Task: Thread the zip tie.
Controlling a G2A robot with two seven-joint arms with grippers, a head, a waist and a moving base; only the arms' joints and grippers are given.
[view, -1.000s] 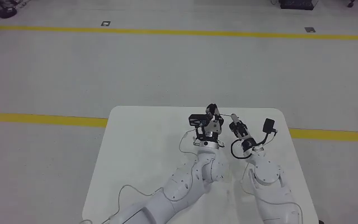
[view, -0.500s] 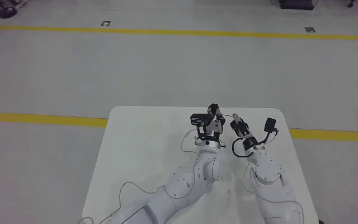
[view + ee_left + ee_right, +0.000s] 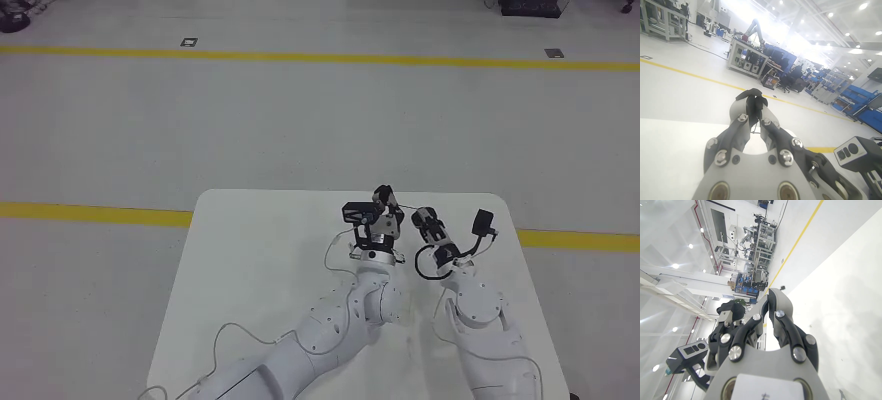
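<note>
Both grippers hang close together over the far right part of the white table. My left gripper is shut on the zip tie, a thin dark strip running down between its fingers. My right gripper is just to its right, its ribbed pads pressed together. A small dark end pokes out past its fingertips. A thin line of zip tie spans the gap between the two grippers. In the right wrist view, the left gripper sits right beside my right one.
The table's far edge lies just beyond the grippers, with open floor and a yellow line behind it. Thin cables trail along both arms. The right arm's wrist camera shows close by in the left wrist view.
My right gripper has drawn slightly to the right and turned a little. The left gripper has shifted slightly to the right too.
</note>
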